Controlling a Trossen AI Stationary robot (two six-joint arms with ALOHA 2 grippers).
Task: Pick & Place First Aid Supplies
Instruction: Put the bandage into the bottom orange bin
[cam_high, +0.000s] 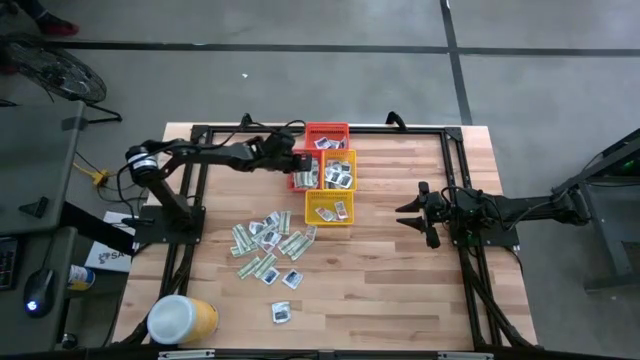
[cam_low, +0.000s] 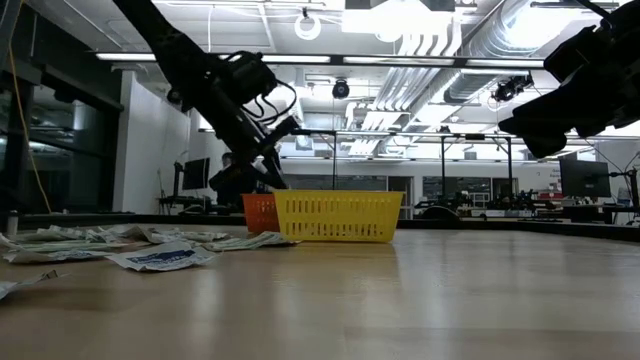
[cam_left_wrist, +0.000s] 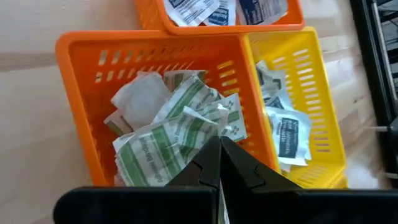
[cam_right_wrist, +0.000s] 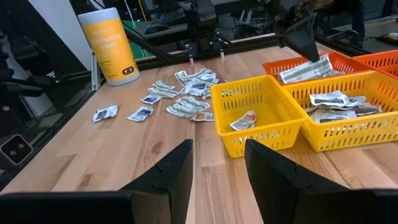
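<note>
My left gripper (cam_high: 297, 163) hangs over the orange basket (cam_left_wrist: 74, 74), shut, with a green-and-white packet (cam_right_wrist: 306, 70) at its tips. The basket holds more green-and-white packets (cam_left_wrist: 155, 149). White packets with dark marks lie in the yellow basket (cam_left_wrist: 323, 93) beside it and in the red basket (cam_high: 327, 135). A loose pile of packets (cam_high: 268, 245) lies flat on the wood nearer the front. My right gripper (cam_high: 408, 212) waits open at the table's right, clear of everything. My left gripper seems to pinch one green-and-white packet (cam_left_wrist: 214, 127) between its shut fingertips, slanting down from the table's left. From the right wrist view the packet hangs roughly level just above the orange basket's rim. The fingers hide the place of contact.
A second yellow basket (cam_high: 330, 208) with a couple of packets stands in front of the others. A yellow tub with a white lid (cam_high: 180, 318) lies at the front left corner. A single packet (cam_high: 281, 313) lies near the front. Bare wood stretches to the right.
</note>
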